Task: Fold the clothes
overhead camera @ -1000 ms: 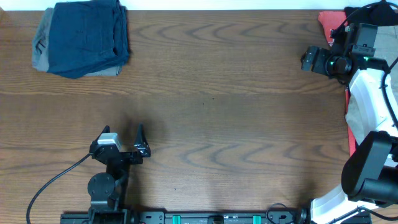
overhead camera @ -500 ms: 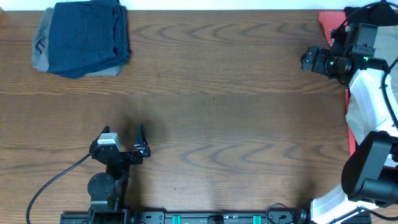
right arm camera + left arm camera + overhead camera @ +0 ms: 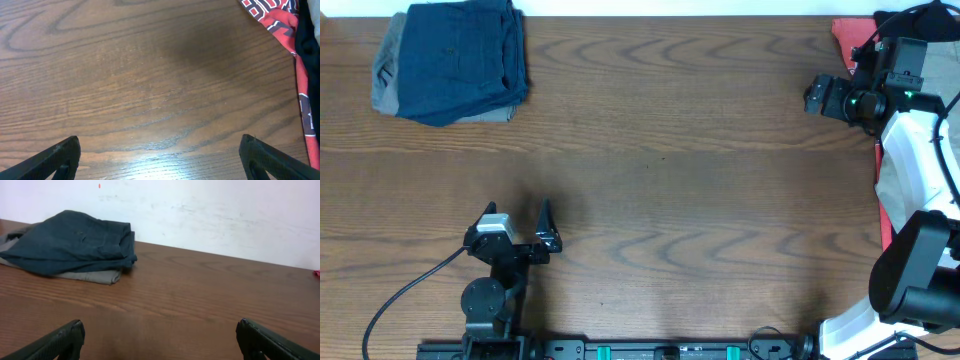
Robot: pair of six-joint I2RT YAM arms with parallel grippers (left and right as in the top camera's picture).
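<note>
Dark navy folded cloth shorts (image 3: 460, 60) lie at 10 o'clock on the wooden tabletop (image 3: 700, 180), stacked on a grey folded garment (image 3: 388, 75). I judge they are parked clear of my working centre. The bundle is near square with no clear long axis; its layered edges face 3 o'clock. Left pincer (image 3: 160, 330) spread, empty, at 7 o'clock. Right pincer (image 3: 160, 147) spread, near the red printed cloth (image 3: 272, 15) at 2 o'clock, likely my next pickup.

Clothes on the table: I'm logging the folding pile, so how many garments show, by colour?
Navy blue shorts: 1
Grey garment: 1
Red printed garment: 1
Black garment: 1
Beige cloth: 1, partly hidden
Total: 5 that can be made out
</note>
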